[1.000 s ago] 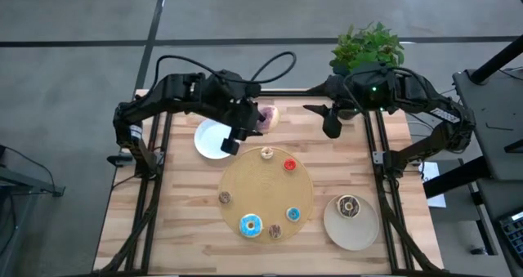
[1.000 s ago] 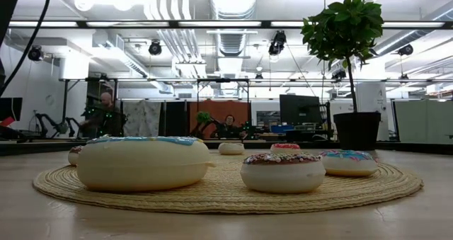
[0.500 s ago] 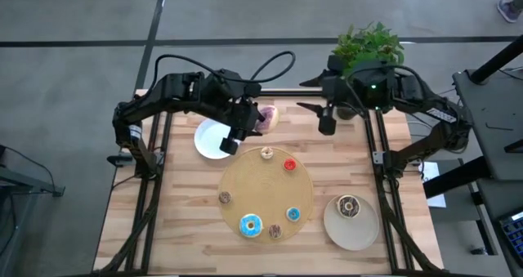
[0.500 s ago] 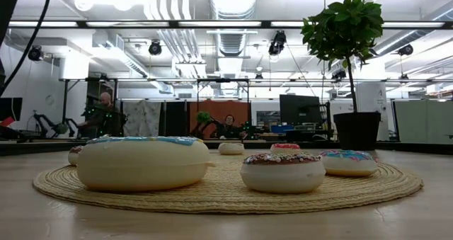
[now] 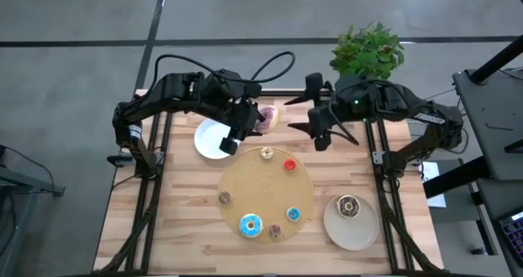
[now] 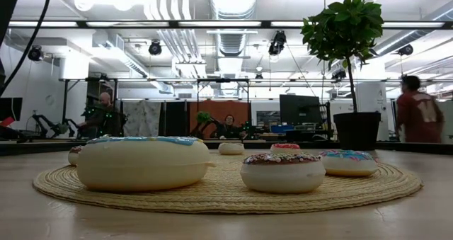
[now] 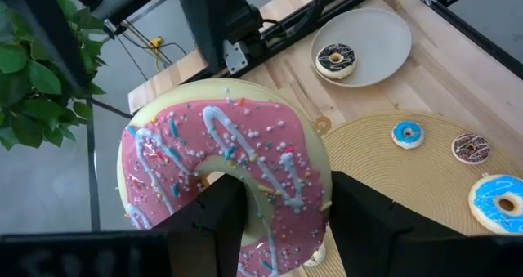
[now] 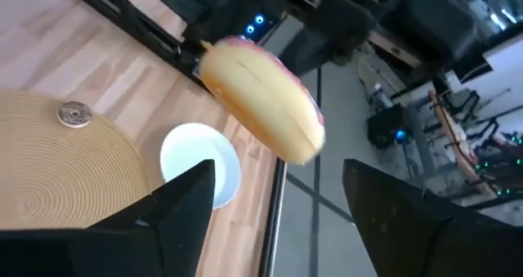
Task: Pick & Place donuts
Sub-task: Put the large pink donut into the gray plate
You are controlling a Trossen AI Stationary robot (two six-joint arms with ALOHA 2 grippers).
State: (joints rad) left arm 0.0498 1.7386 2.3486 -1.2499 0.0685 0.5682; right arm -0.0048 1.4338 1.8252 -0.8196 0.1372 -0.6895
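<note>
Now left gripper point(image 7: 274, 220) clamps pink donut point(image 7: 225, 175) above white plate point(image 5: 214, 138); right gripper point(image 5: 315, 128) spread wide, empty, nearby.

Left gripper point(image 5: 263, 120) is clamped at the table's far edge; right gripper point(image 5: 315, 123) faces it, fingers spread.

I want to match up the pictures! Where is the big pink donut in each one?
High view: the pink donut sits in the left gripper, beside the white plate.
Low view: not in it.
Left wrist view: pink donut fills the middle, between the fingers.
Right wrist view: pink donut seen edge-on, above the white plate.
Shared landmark: the round woven mat.
</note>
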